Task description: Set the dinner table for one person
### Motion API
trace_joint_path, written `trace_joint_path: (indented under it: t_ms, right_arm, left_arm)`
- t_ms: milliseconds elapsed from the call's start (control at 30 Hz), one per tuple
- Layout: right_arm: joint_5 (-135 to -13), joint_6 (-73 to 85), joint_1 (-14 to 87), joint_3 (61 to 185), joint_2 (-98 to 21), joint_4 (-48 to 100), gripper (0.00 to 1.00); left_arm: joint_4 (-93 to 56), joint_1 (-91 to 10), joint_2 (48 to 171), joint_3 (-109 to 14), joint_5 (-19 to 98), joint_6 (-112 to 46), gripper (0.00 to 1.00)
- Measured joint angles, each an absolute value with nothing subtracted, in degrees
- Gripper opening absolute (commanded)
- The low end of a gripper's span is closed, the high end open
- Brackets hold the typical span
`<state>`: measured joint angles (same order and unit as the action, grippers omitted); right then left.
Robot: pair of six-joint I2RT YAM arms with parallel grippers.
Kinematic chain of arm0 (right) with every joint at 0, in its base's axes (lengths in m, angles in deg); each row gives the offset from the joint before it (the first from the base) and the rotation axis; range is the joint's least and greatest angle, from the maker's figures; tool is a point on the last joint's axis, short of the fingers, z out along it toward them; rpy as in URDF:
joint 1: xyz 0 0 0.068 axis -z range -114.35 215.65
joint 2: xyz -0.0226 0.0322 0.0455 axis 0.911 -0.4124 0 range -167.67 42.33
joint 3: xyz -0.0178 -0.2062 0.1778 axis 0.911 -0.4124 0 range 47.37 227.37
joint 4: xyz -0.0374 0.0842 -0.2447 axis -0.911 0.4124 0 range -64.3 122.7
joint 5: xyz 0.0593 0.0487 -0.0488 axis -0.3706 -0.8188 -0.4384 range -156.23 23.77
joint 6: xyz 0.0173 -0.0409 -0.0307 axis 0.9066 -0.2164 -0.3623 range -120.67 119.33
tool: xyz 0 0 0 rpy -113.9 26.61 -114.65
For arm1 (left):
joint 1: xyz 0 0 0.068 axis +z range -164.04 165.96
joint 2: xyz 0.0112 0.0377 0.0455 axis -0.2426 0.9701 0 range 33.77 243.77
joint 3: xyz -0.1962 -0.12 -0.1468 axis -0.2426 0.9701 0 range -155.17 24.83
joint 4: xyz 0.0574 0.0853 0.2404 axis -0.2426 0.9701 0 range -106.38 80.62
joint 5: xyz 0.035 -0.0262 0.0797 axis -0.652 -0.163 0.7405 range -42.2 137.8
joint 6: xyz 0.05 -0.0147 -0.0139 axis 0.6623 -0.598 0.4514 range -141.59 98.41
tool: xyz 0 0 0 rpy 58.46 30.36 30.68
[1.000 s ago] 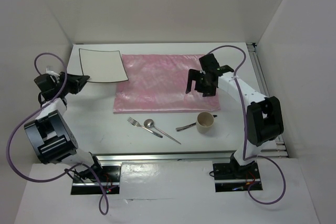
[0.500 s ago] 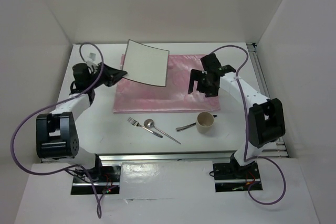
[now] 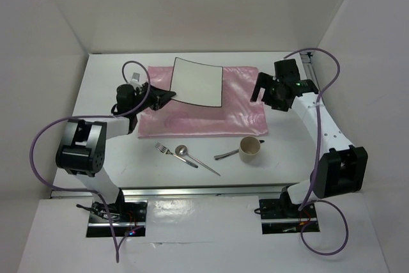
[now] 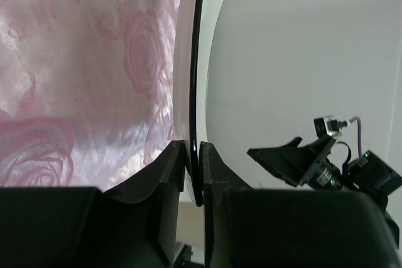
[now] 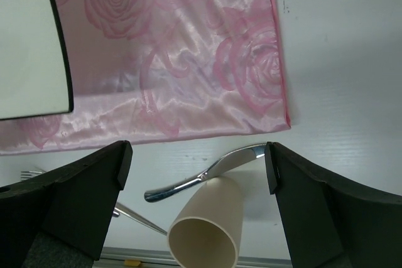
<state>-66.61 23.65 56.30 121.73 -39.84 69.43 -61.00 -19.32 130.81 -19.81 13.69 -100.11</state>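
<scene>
The left gripper pinches the white plate at its 8 o'clock corner over the pink cloth; the right gripper gapes empty at 2 o'clock.

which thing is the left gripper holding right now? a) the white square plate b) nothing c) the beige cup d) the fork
a, the left gripper is pinched on the rim of the white square plate, holding it over the pink cloth, while the fork and the cup lie well away from it.
</scene>
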Motion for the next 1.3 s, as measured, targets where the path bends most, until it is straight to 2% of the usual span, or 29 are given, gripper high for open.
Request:
trace_joint_path:
  t_ms: [367, 600, 1267, 1300]
  right_arm:
    - [-66.4, 22.2, 57.6, 121.7, -39.6, 70.9, 1.0]
    - [-65.8, 21.9, 57.8, 121.7, -39.6, 71.2, 1.0]
    - [-65.6, 21.7, 58.1, 121.7, -39.6, 71.8, 1.0]
    - [-65.6, 21.7, 58.1, 121.7, -39.6, 71.8, 1.0]
  left_arm:
    - [-68.8, -23.9, 138.1, -19.8, 22.0, -103.3, 0.0]
    - [-70.8, -25.4, 143.0, -18.3, 22.6, -104.7, 0.0]
    - [-71.9, -25.4, 145.3, -16.7, 22.7, -105.7, 0.0]
    - [-71.3, -25.4, 145.3, -16.8, 22.4, -105.7, 0.03]
